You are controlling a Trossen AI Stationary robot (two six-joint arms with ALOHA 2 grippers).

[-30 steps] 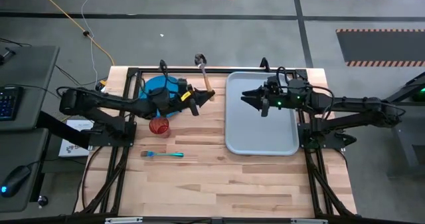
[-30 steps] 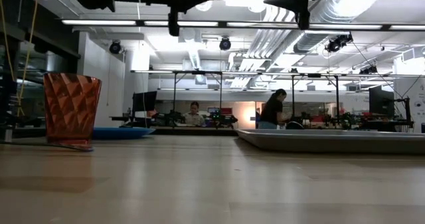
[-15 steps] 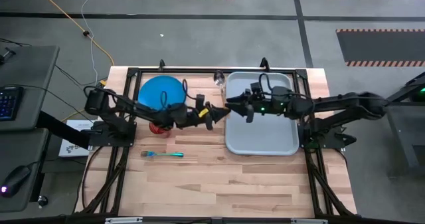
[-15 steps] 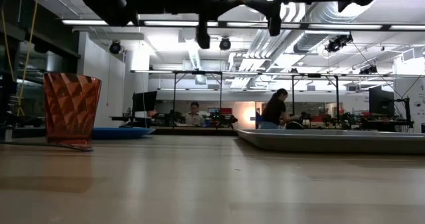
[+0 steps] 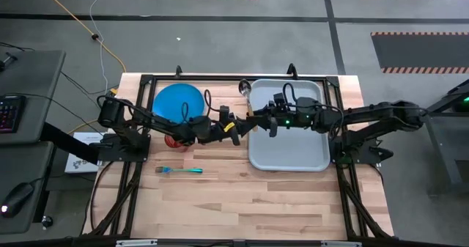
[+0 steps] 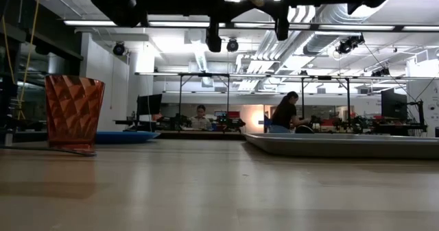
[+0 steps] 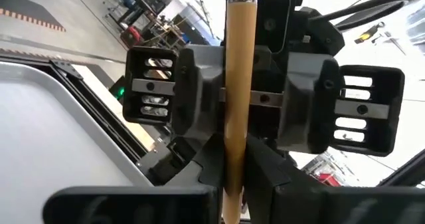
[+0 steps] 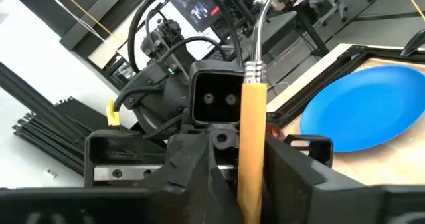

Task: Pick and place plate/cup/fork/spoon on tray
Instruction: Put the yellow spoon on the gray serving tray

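1. Hanging in the air just beside the tray's (image 5: 287,148) rim, on the side facing the plate (image 5: 178,100), the spoon (image 5: 245,100) is off the tabletop (image 5: 242,196), its silver bowl over the tray's far corner.
2. The left hand (image 5: 236,126) pinches the spoon's tan handle between its fingers.
3. The right hand (image 5: 254,118) meets it from the tray side, its fingers (image 8: 292,167) set on either side of the same handle; whether they already press it I cannot tell.
4. The tray itself lies bare under the right arm.
5. The plate rests flat, well apart from the tray, beyond the left arm.
6. The cup (image 6: 73,113) stands upright near the plate, mostly hidden under the left arm from above.
7. The fork (image 5: 179,171) lies flat, about as far from the tray as the cup.
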